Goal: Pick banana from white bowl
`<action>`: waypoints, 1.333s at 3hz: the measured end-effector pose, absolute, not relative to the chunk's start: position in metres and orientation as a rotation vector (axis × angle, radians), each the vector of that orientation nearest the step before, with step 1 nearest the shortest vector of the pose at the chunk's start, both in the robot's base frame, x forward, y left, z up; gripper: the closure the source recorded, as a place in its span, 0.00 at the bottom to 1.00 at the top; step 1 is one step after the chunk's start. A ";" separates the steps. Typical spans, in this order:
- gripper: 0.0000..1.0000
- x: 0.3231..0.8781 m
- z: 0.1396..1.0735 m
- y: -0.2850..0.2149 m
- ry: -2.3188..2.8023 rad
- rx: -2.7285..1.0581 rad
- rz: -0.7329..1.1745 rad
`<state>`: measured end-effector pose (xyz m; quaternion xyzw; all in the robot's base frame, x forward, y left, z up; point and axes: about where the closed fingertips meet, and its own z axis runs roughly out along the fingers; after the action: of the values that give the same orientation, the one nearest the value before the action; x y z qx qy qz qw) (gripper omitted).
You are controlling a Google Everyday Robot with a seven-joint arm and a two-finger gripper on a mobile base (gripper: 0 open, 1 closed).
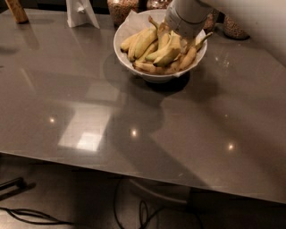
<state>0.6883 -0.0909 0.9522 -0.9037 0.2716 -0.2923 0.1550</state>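
The white bowl point(156, 77) stands on the far side of the grey table point(80, 112), with white paper at its rim. It holds several yellow bananas point(145, 42), some with brown spots. My gripper point(179, 41) reaches down from the top right into the right half of the bowl, among the bananas. Its white wrist point(187, 17) covers the back right of the bowl and hides the tips. I cannot see which banana the gripper touches.
Glass jars of grain point(121, 8) point(234, 27) stand behind the bowl. A white stand point(80, 12) and a brown object point(17, 10) are at the back left. The table's front edge runs along the bottom, with cables point(134, 210) on the floor below.
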 end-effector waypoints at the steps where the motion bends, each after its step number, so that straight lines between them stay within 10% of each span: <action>1: 0.43 0.694 0.946 -0.084 0.767 -2.602 -0.820; 2: 0.44 0.698 0.940 -0.078 0.757 -2.613 -0.803; 4: 0.87 0.685 0.948 -0.085 0.813 -2.572 -0.820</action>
<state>0.6848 -0.0847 0.9476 -0.9005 0.2845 -0.2870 0.1606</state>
